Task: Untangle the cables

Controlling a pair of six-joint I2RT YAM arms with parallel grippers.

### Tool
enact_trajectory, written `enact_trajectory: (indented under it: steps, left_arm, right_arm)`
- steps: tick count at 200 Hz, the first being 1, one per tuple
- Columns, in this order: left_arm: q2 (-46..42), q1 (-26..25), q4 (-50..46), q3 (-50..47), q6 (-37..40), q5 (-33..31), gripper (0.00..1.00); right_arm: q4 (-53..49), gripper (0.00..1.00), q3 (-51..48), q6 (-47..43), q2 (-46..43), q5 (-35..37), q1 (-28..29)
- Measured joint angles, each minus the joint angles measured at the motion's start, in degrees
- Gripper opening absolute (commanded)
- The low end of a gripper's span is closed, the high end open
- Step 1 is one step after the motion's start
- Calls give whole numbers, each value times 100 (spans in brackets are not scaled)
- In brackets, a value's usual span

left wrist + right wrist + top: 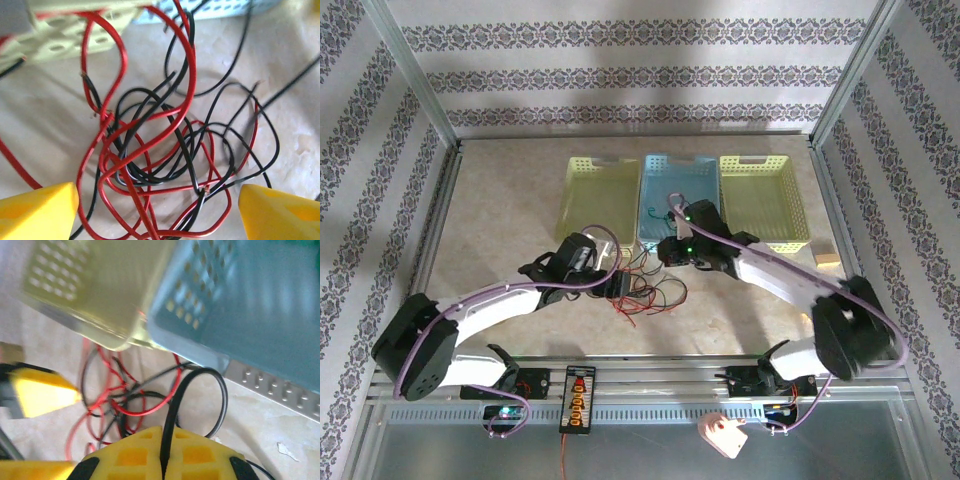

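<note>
Left jaws spread over tangled cables (160, 155); right jaws pinch one black cable (169, 420).

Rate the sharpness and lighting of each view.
Top external: sharp, evenly lit, cables tiny. Left wrist: cables crisp mid-frame, yellow basket at top soft. Right wrist: blue basket smeared by blur, black cable near the lens clearer.

The tangled cables (645, 285) lie on the table (510, 210) just before three baskets (681, 160) standing side by side
</note>
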Motion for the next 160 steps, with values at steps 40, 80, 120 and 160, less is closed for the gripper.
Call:
enact_trajectory:
  steps: [40,80,120,160]
  left_arm:
    - [492,-22,96,-50,20,63,79]
    - [850,-50,352,-61,15,151,78]
    - [953,-94,599,-61,11,173,78]
    - [966,-129,669,-66,11,179,78]
  right_arm:
    - [-424,0,70,-59,-1458,439,-2]
    - [-750,0,400,-214,-2208,1250,-37]
    - [-890,0,501,-297,-2855,2109,-940]
    - [-896,0,501,-354,-3018,2387,-2306]
